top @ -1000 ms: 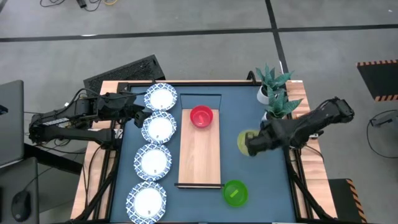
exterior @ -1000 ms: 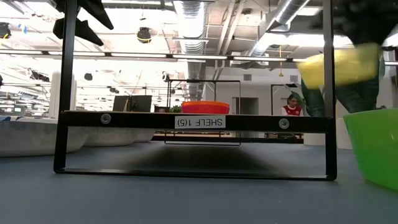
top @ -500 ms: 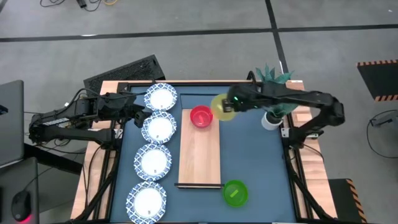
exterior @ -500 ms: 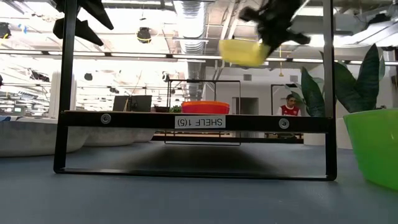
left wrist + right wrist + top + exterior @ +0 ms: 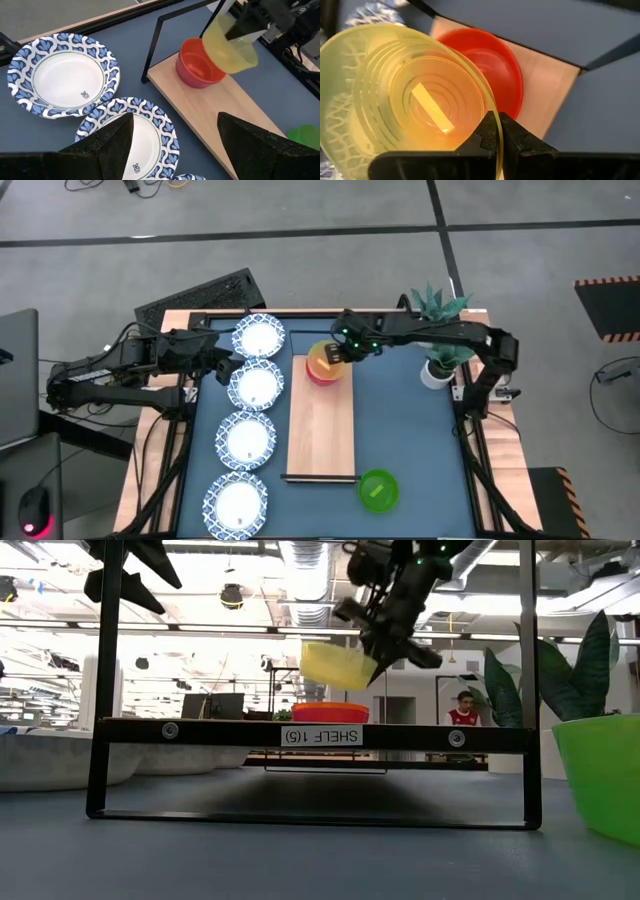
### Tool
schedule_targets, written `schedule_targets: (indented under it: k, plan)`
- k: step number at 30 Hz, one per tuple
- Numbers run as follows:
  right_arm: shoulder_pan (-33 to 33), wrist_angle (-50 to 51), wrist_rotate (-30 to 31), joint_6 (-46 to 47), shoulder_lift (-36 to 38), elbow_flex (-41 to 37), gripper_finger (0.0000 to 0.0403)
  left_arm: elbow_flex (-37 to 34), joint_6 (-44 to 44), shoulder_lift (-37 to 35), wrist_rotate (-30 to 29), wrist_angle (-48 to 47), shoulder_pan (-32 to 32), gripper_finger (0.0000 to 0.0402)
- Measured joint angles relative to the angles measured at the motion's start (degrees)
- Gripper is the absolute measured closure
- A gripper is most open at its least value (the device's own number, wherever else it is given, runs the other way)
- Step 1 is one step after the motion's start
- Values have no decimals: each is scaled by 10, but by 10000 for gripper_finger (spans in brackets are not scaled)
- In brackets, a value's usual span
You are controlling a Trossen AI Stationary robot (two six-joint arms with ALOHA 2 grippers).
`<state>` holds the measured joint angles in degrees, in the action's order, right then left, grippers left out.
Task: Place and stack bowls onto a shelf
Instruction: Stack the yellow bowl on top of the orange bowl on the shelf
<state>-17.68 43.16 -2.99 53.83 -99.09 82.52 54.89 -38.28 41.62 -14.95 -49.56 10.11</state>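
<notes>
**Yellow bowl held tilted above the red bowl on the shelf**

The yellow bowl (image 5: 322, 360) is gripped by its rim in the right tool (image 5: 343, 352), whose fingers are pinched narrowly together on the thin plastic edge, as is seen plainly in the right wrist view. The bowl is carried in the air, tilted, just above the red bowl (image 5: 324, 374); in the low view a gap is seen between the two, so they are apart. The red bowl is seated on the far end of the shelf (image 5: 321, 430), a long board of light wood raised on a black wire frame and lying lengthwise in the middle of the bench (image 5: 410, 440). The rest of the board is bare wood.

The green bowl (image 5: 378, 490) is set on the bench just beside the near right corner of the shelf. Four white dishes with blue patterned rims (image 5: 251, 437) are laid in a row along the left side of the shelf, each apart from the board.

The left tool (image 5: 222, 366) is held wide open and empty at the left edge of the bench, near the two farthest dishes. A potted plant (image 5: 440, 340) is placed at the far right corner of the bench.
</notes>
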Motion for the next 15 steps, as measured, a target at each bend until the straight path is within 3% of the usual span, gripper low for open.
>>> schedule_targets:
  k: [15]
  plan:
    - [-17,-23,-13,-15,-34,0,378,0,1,0,0,0,0,129]
